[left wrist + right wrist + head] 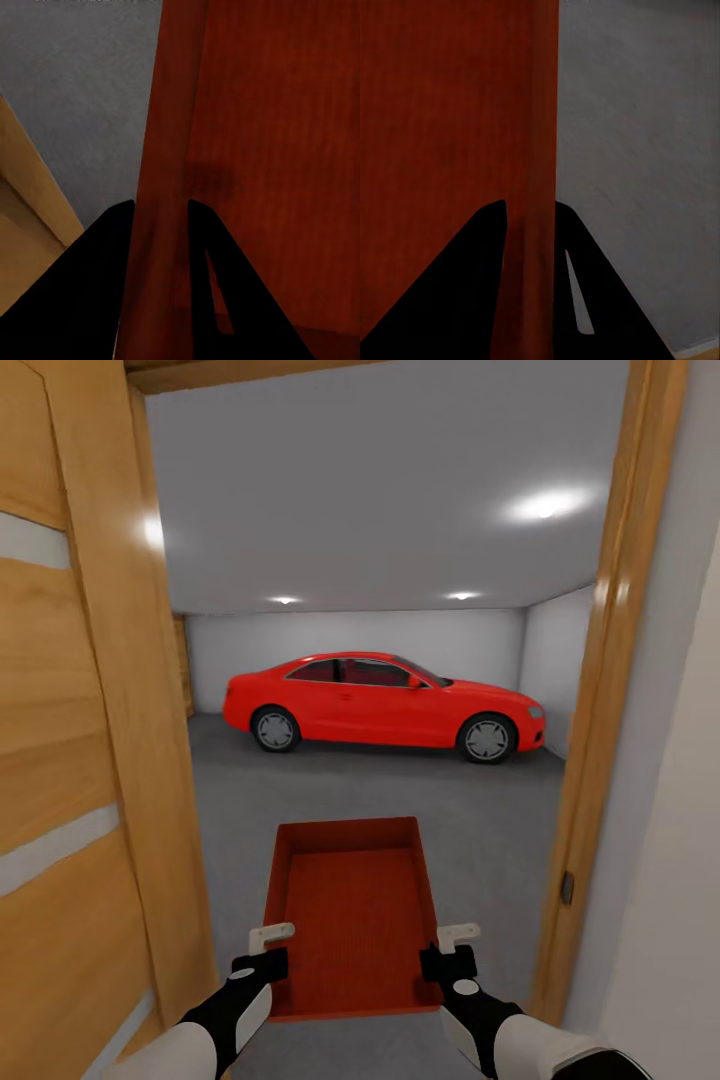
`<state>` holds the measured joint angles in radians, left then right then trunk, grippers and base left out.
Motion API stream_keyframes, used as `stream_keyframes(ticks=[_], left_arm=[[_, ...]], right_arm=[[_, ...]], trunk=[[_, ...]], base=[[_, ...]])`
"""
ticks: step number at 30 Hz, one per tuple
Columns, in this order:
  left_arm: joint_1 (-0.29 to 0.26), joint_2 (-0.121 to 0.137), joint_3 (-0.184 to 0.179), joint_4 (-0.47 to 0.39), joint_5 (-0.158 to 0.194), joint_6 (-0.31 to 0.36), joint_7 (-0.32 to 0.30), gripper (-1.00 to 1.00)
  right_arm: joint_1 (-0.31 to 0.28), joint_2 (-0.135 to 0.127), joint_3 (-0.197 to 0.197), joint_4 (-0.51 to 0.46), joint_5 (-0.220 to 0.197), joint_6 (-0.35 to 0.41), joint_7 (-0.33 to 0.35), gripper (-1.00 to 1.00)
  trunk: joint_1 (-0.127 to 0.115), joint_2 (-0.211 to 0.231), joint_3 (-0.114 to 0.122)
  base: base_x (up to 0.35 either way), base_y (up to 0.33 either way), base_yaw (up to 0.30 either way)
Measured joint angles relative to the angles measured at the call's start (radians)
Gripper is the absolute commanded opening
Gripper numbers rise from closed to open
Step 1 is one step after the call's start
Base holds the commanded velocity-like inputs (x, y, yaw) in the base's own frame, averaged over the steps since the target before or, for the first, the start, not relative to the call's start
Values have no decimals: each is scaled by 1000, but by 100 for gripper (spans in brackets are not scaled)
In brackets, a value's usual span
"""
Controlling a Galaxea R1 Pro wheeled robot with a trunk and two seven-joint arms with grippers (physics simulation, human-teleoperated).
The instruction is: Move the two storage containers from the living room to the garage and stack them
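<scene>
In the wooden doorway (110,780), both arms reach forward, left jaws (268,950) and right jaws (452,950) each clamping a side wall of the orange-red open-topped rectangular bin (352,910), held level above grey concrete floor (480,810).

Matt orange-red, perhaps plastic, finely ribbed on the storage container (352,905); glossy red paint on the car (385,705); rough speckled grey concrete for the floor (480,800); smooth light wood grain on the door frame (600,710).
</scene>
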<state>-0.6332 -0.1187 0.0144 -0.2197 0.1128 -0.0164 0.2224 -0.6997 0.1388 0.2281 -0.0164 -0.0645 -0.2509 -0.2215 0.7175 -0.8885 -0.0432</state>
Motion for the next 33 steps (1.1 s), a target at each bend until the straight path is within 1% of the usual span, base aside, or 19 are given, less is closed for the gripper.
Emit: stream_keyframes(ticks=[14,18,29,30,33], left_arm=[[0,-1,-1,-1,0,1,2,-100],[0,0,-2,-4,0,4,1,-100],[0,-1,-1,-3,0,4,2,-100],[1,2,2,-2,2,-2,-8,-100],[1,3,9,12,3,-19,-12,-100]], right_arm=[[0,-1,-5,-1,4,0,1,-100],[0,0,-3,0,-1,0,0,-100],[0,-1,-6,0,5,1,1,-100],[0,1,5,-1,2,0,-4,-100],[0,2,18,-1,1,-3,-6,-100]], trunk=[[0,0,0],[0,0,0],[1,0,0],[1,0,0],[0,0,0]], base=[[295,227,-251],[189,145,-40],[15,11,-3],[61,0,0],[95,0,0]])
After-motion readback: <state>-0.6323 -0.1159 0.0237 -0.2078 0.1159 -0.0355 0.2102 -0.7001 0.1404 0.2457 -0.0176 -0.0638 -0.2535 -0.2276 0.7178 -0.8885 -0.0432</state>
